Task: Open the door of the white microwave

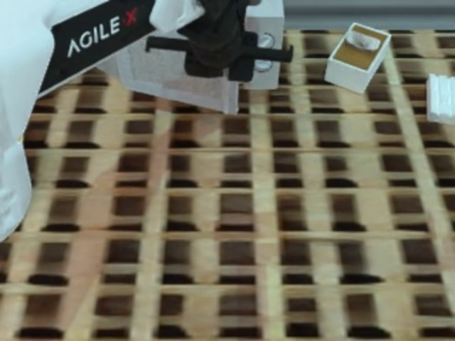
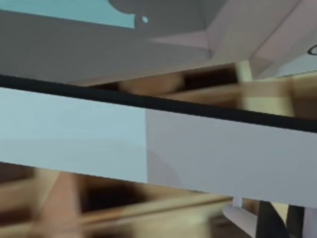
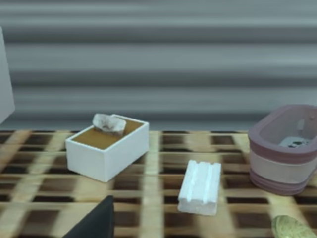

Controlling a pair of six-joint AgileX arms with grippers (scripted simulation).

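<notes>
The white microwave (image 1: 266, 42) stood at the far edge of the table, left of centre in the top view, its two silver knobs showing just past the left gripper (image 1: 220, 46). The door (image 1: 178, 74), a flat light-grey panel with a speckled mesh window, angled out from the oven's front toward the table's near side, so it appeared to be already partly swung open. The left arm reached across it from the table's left, its dark gripper hanging over the door's upper edge close to the knob panel. Whether its fingers were parted or closed on the panel could not be told: the top view masked them, and the left wrist view showed only a pale slab with a dark edge, probably the door seen very close.

The door looked rigid and light, hinged along its left side, so it should turn freely rather than flex. The best hold seemed to be the free edge near the knobs, farthest from the hinge; the smooth face might let the fingers slide.

The right gripper (image 3: 94, 220) sat parked to the right, out of the top view.
</notes>
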